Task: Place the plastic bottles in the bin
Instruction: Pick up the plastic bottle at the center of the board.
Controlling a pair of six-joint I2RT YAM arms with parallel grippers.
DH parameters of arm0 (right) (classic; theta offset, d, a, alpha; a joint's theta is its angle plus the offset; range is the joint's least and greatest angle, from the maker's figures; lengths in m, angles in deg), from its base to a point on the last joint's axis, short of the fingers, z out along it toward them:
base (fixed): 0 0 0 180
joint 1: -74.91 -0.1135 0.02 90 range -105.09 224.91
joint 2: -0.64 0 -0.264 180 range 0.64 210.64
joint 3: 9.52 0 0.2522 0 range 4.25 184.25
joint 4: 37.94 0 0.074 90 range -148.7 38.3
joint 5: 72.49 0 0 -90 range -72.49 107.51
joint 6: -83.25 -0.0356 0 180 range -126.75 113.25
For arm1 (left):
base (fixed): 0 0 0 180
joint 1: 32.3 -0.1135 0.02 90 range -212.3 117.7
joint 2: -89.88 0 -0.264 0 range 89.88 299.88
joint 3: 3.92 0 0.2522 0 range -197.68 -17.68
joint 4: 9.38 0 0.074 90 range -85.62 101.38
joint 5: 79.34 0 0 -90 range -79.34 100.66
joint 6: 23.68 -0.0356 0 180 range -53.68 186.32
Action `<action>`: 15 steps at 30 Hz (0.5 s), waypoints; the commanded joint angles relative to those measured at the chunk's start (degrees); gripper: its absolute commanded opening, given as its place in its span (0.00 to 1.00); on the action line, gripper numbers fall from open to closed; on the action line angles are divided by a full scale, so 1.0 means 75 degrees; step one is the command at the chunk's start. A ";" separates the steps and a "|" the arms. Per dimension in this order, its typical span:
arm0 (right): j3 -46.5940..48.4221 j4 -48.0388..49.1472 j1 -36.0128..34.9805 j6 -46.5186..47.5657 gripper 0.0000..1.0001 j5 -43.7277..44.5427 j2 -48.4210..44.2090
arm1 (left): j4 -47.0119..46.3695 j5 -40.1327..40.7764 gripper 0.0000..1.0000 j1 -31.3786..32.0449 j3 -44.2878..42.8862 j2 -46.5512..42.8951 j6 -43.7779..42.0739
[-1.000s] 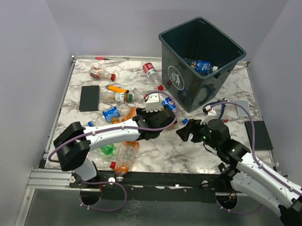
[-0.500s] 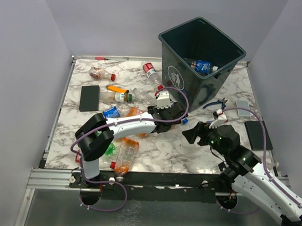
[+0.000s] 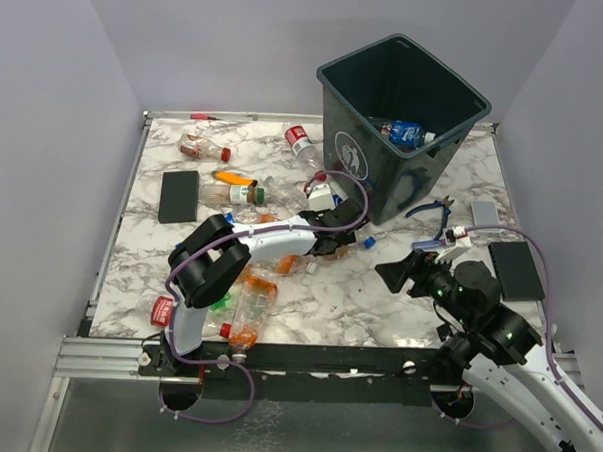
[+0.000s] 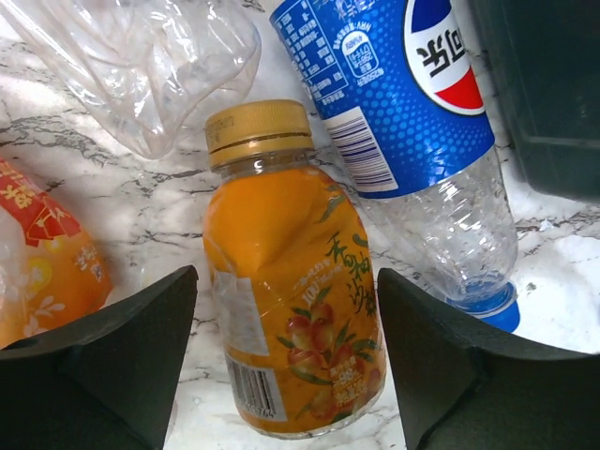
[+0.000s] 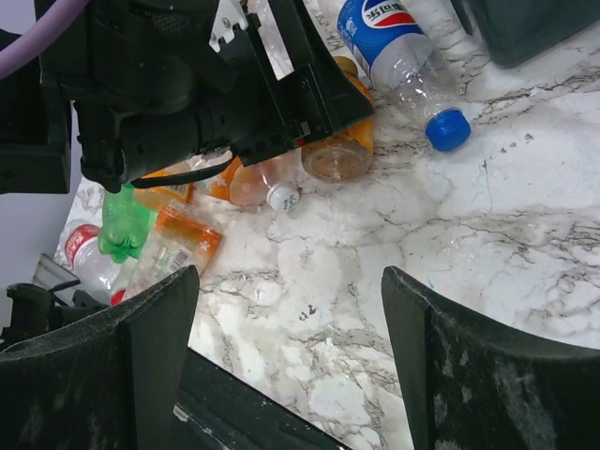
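Note:
An orange juice bottle (image 4: 291,281) with a gold cap lies on the marble between the fingers of my left gripper (image 4: 286,272), which is open with only narrow gaps on either side. Beside it lie a blue-labelled clear bottle (image 4: 403,112) and a crumpled clear bottle (image 4: 150,66). From above, the left gripper (image 3: 333,237) sits just in front of the dark bin (image 3: 359,98), which holds bottles (image 3: 406,132). My right gripper (image 3: 400,273) is open over bare marble (image 5: 309,281), holding nothing. More bottles (image 3: 238,193) are scattered on the left.
A black pad (image 3: 179,196) lies at the left and another (image 3: 515,270) at the right edge. Blue-handled pliers (image 3: 437,210) and a small grey object (image 3: 484,214) lie right of the bin. Green and orange bottles (image 3: 250,314) crowd the near left by the left arm's base.
My left gripper has reached further right toward the bin and narrowed its jaws around the orange bottle. The right gripper has moved slightly to the right and up.

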 commanded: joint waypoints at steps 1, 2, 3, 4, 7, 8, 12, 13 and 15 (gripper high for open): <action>0.0179 -0.0308 -0.0045 -0.0119 0.82 0.0224 -0.0087 | -0.0335 -0.0422 0.76 -0.0019 0.0210 0.0009 0.0115; 0.0180 -0.0287 -0.0041 -0.0108 0.82 0.0236 -0.0051 | -0.0360 -0.0467 0.75 -0.0019 0.0263 0.0001 0.0073; 0.0180 -0.0270 -0.0042 -0.0107 0.82 0.0247 -0.0024 | -0.0387 -0.0502 0.74 -0.0013 0.0326 -0.0026 0.0011; 0.0205 -0.0250 -0.0047 -0.0117 0.82 0.0263 0.0029 | -0.0420 -0.0521 0.73 -0.0002 0.0401 -0.0087 -0.0064; 0.0465 -0.0282 -0.0044 -0.0087 0.82 0.0300 0.0212 | -0.0572 -0.0569 0.70 0.0036 0.0684 -0.0440 -0.0455; 0.0562 -0.0322 -0.0047 -0.0087 0.82 0.0315 0.0243 | -0.0643 -0.0550 0.70 0.0073 0.0787 -0.0631 -0.0631; 0.0639 -0.0338 -0.0044 -0.0197 0.82 0.0374 0.0069 | -0.1192 -0.0512 0.65 0.0248 0.1327 -0.1639 -0.1230; 0.0602 -0.0282 -0.0047 -0.0254 0.82 0.0358 -0.0024 | -0.1269 -0.0530 0.64 0.0269 0.1402 -0.1903 -0.1415; 0.0579 -0.0186 -0.0047 -0.0334 0.82 0.0297 -0.0191 | -0.1407 -0.0481 0.60 0.0351 0.1527 -0.2433 -0.1791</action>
